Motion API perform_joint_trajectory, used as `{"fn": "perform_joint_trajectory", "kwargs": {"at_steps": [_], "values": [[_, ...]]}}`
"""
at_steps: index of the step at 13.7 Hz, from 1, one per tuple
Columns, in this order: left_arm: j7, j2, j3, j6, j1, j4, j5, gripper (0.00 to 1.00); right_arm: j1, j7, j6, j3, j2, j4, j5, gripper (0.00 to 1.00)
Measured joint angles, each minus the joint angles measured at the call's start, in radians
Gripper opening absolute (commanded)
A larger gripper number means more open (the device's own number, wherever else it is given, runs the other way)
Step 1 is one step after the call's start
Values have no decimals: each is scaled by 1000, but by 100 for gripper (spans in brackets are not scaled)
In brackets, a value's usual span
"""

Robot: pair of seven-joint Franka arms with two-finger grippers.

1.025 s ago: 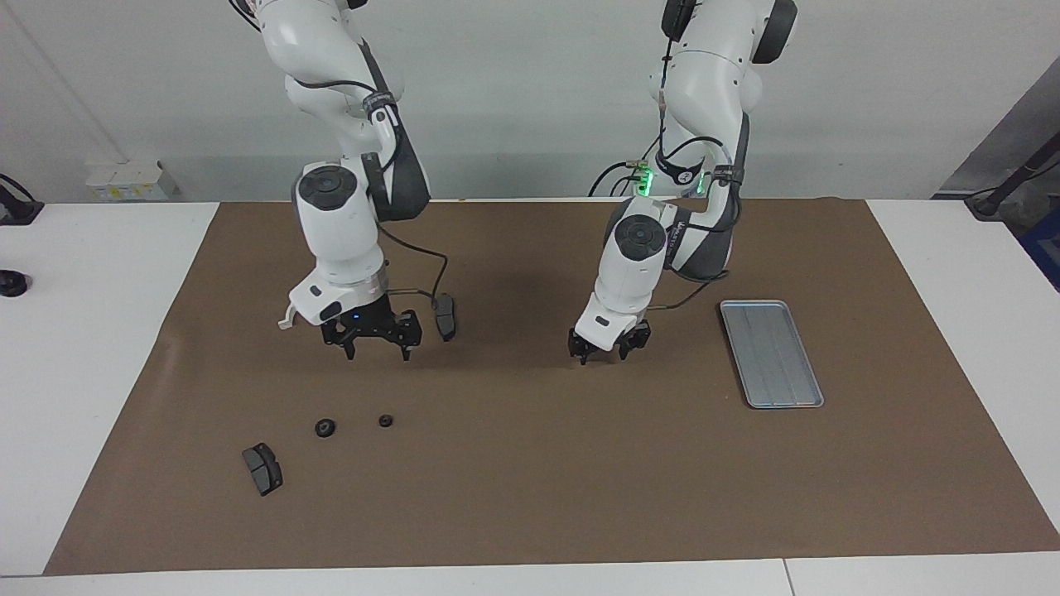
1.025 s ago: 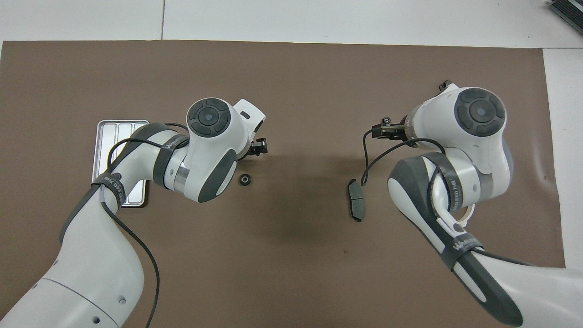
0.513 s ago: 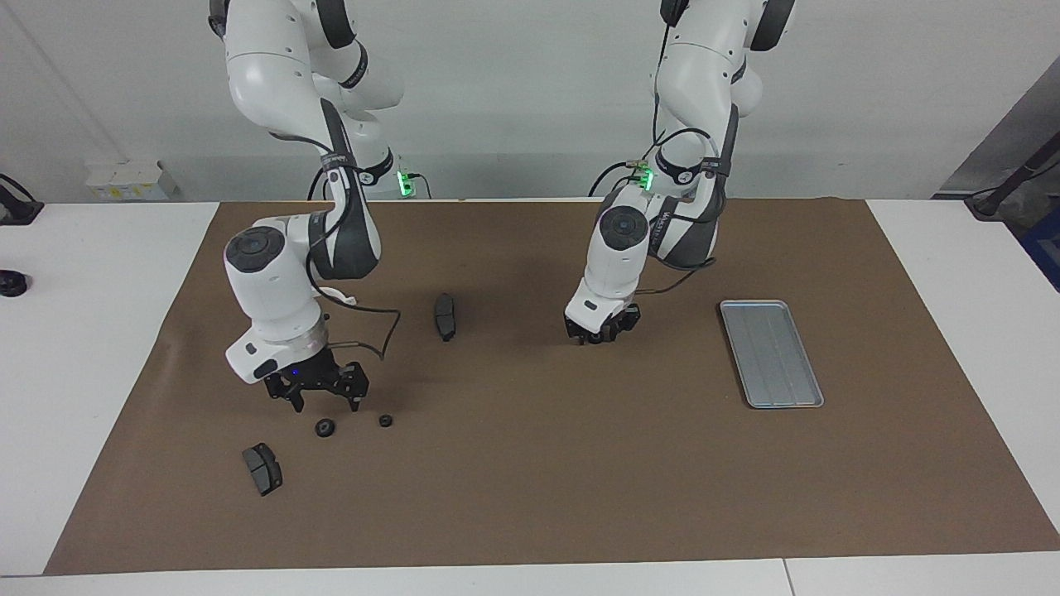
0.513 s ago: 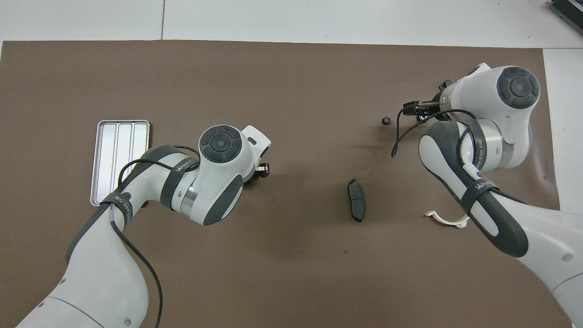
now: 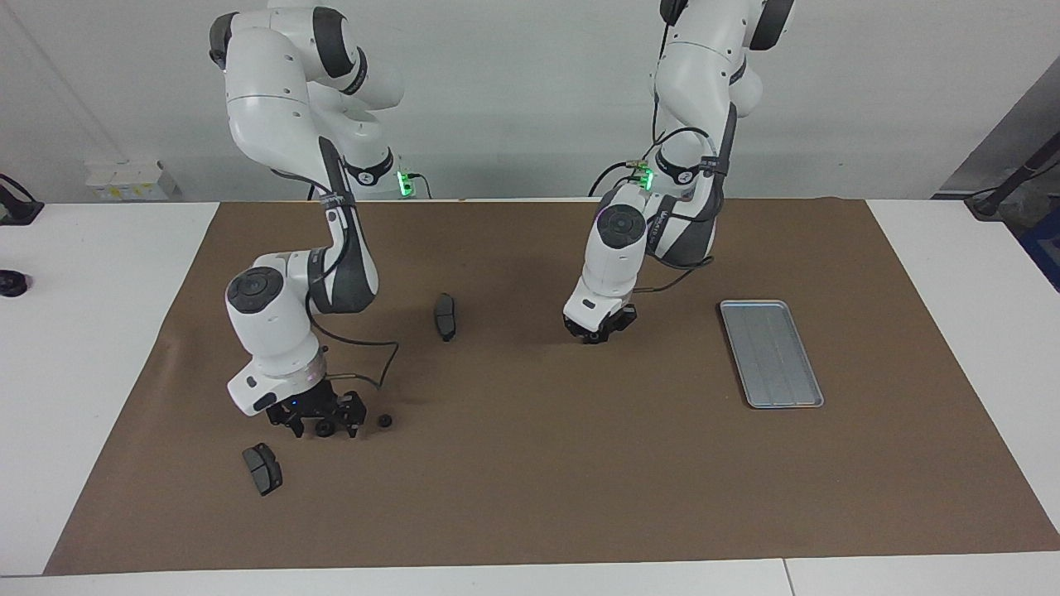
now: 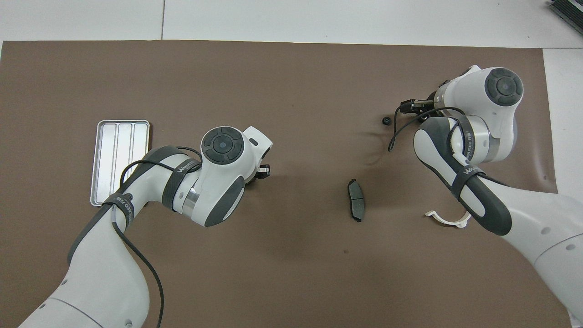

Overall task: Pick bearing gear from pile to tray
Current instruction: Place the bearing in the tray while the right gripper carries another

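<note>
Scanning from the bottom of the facing frame upward: a dark brake pad [image 5: 262, 468] lies at lower left on the brown mat [image 5: 530, 497]; just above it the right gripper [image 5: 319, 424] is down at the mat, claw spread, straddling one small black gear [image 5: 325, 429] without pinching it yet; a second gear [image 5: 383, 420] sits just beside. At mid-frame, a second brake pad [image 5: 445, 316], then the left gripper [image 5: 598, 333] low over the mat, closing, whether on a gear cannot be told, any gear under it being hidden. The tray [image 5: 770, 353] is at centre right, nothing in it, well apart from the gears. A white bracket [image 6: 448, 220] shows in the overhead frame, lower right, beside the right arm. Risks, as judged: the gear is tiny and could squirt out sideways if the claw closes off-centre; a spread finger could knock the neighbouring gear; carrying to the tray crosses the left arm's space, so a clash is possible. Writing: white lettering on the arms' dark bands, too small to read surely
</note>
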State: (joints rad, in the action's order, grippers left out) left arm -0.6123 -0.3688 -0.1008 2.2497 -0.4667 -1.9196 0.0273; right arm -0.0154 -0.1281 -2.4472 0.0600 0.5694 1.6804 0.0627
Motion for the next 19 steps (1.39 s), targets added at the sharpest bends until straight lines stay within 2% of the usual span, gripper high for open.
{"fn": "perform_joint_trajectory", "kwargs": {"at_steps": [4,5,7,10,13,16,19], "values": [[0,1,3,4,0,0,0,5,-7,0,12,0,1,0,0,0],[0,2,7,9,2,7,0,1,-7,0,18,0,1,0,0,0],[-2,6,19,8,32,48,0,0,-12,0,31,-1,-2,-3,0,0],[42,29,21,-58,161,124,0,0,-19,0,67,-1,-20,-5,0,0],[217,78,23,-173,301,149,-10,0,-14,0,115,11,-72,-8,-1,0],[442,115,25,-238,435,123,-14,0,53,-104,149,25,-118,-10,-4,0],[621,141,25,-205,528,21,-15,0,186,-322,151,27,-124,-13,-3,0]]}}
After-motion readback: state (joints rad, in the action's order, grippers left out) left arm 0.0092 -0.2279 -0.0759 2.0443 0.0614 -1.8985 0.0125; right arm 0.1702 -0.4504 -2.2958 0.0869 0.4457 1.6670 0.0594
